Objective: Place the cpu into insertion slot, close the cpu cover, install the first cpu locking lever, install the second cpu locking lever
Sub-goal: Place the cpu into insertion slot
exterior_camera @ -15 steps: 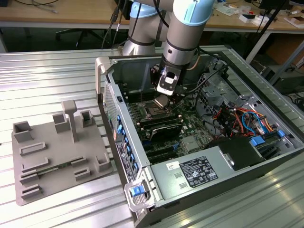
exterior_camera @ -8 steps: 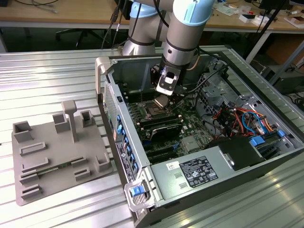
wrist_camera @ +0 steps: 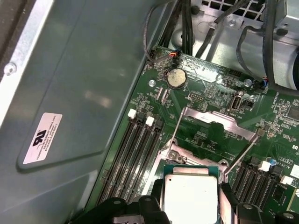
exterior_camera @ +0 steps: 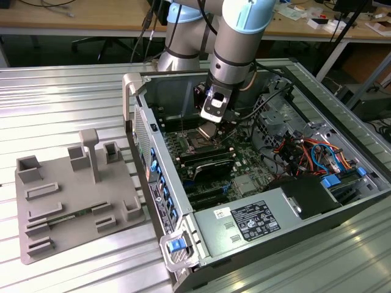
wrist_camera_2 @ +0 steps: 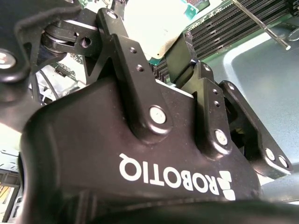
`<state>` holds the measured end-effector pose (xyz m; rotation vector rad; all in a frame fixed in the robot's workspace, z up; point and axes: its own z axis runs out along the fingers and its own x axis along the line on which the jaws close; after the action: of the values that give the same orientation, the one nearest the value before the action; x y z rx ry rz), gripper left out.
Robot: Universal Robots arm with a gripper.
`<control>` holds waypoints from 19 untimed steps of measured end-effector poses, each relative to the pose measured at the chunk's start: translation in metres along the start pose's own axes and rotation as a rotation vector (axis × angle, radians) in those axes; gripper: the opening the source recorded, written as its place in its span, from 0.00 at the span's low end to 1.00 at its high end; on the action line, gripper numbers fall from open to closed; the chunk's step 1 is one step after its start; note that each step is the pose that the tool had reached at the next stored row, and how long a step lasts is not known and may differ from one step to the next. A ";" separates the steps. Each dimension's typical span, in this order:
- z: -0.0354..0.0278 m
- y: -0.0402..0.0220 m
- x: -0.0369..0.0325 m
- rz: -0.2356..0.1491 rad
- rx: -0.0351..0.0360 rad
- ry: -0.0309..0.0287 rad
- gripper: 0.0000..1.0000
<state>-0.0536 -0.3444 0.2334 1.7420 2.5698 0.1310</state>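
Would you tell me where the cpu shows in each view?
Exterior view: cpu under the gripper, mid-case.
First wrist view: cpu held in the gripper, beside the open cover.
Second wrist view: cpu between the fingers.
Shared landmark: memory slots.

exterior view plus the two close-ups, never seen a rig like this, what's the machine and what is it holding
The exterior view, shot from off the machine, shows a robot arm reaching into an open computer case lying on a ribbed metal table. A grey holder tray sits on the exterior view's left. Both wrist views come from cameras riding on the arm. Its claw is shut on the cpu, a flat silver chip, at the insertion slot. The cpu cover stands open.
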 end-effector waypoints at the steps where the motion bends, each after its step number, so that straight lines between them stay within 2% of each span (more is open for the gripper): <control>1: 0.0001 0.0000 0.0000 0.002 -0.0001 -0.0002 0.55; 19: 0.0010 -0.0001 0.0000 0.024 -0.0005 -0.0021 0.55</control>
<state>-0.0536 -0.3444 0.2324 1.7719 2.5480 0.1304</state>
